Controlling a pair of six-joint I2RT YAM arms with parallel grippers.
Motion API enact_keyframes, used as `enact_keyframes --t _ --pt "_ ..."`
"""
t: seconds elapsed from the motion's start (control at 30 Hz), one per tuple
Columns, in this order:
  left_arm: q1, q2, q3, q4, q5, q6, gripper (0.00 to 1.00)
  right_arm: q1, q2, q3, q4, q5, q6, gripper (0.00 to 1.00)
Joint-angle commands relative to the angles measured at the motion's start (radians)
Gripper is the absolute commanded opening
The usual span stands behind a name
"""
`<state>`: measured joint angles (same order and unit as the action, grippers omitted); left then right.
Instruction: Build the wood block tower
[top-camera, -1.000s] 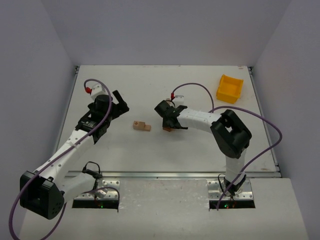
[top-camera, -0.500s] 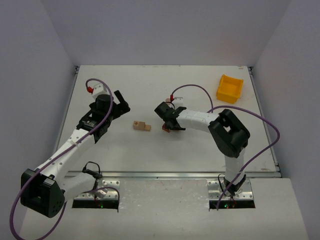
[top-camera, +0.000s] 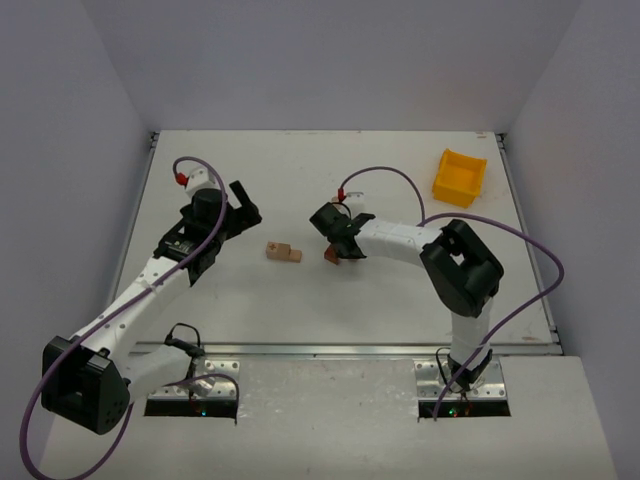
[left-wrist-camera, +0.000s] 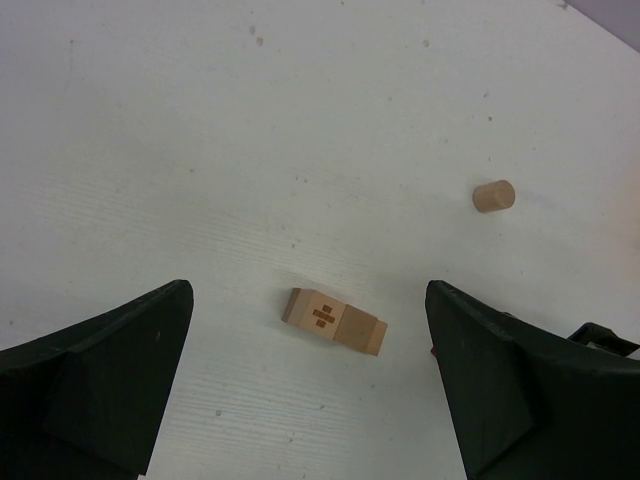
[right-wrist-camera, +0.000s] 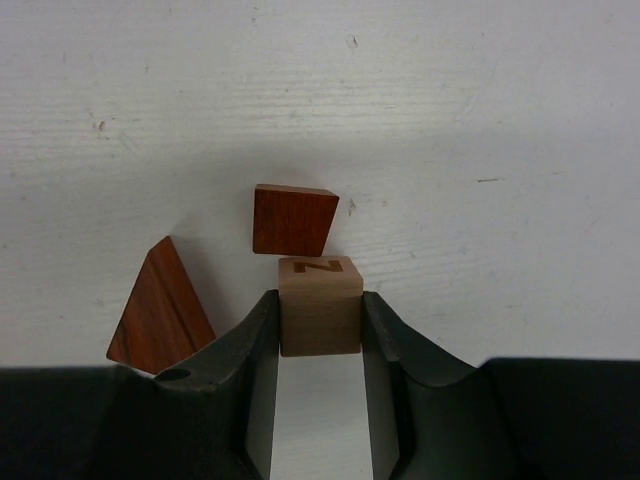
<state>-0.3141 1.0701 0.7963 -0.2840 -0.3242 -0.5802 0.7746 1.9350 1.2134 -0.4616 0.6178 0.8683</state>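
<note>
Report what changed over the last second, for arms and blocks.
The right gripper, shut on the pale cube, stayed in place. Nothing was visibly picked up or let go. The left gripper stayed open and barely moved. The block pair and the yellow bin stayed where they were.

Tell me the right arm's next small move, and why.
Probably lift slightly, then carry the pale cube left toward the pale block pair. The right gripper has its fingers closed on the cube's sides. The reddish-brown trapezoid and reddish-brown wedge lie just ahead, so sliding along the table would likely knock them.
</note>
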Motion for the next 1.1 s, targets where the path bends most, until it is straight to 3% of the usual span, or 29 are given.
enact_keyframes --t 0.0,0.07,0.13,0.2,0.3,0.37,0.47,0.57,0.7,1.07 --pt "0.009 0.002 -0.002 0.047 0.010 0.014 1.00 -0.003 -0.120 -0.042 0.171 -0.011 -0.261 0.17" --pt "0.009 0.003 -0.004 0.052 0.017 0.020 1.00 -0.003 -0.186 -0.112 0.357 -0.116 -0.560 0.11" --pt "0.009 0.002 -0.008 0.057 0.024 0.026 1.00 -0.003 -0.231 -0.161 0.447 -0.276 -0.697 0.11" --pt "0.009 0.004 -0.019 0.074 0.037 0.032 1.00 -0.003 -0.275 -0.208 0.482 -0.629 -1.085 0.15" --pt "0.009 0.000 -0.029 0.085 0.043 0.042 1.00 -0.005 -0.267 -0.163 0.445 -0.915 -1.280 0.10" --pt "0.009 -0.003 -0.030 0.089 0.038 0.049 1.00 -0.006 -0.215 -0.066 0.286 -0.986 -1.366 0.07" --pt "0.009 -0.012 -0.040 0.099 0.025 0.051 1.00 -0.006 -0.127 0.061 0.192 -1.057 -1.415 0.04" --pt "0.009 -0.015 -0.051 0.112 0.015 0.054 1.00 -0.006 -0.108 0.077 0.200 -1.118 -1.415 0.04" --pt "0.009 -0.015 -0.055 0.117 0.002 0.041 1.00 -0.005 -0.119 0.036 0.305 -1.076 -1.393 0.06" --pt "0.009 -0.010 -0.061 0.117 -0.034 0.018 1.00 -0.005 -0.030 0.108 0.285 -0.995 -1.371 0.07"
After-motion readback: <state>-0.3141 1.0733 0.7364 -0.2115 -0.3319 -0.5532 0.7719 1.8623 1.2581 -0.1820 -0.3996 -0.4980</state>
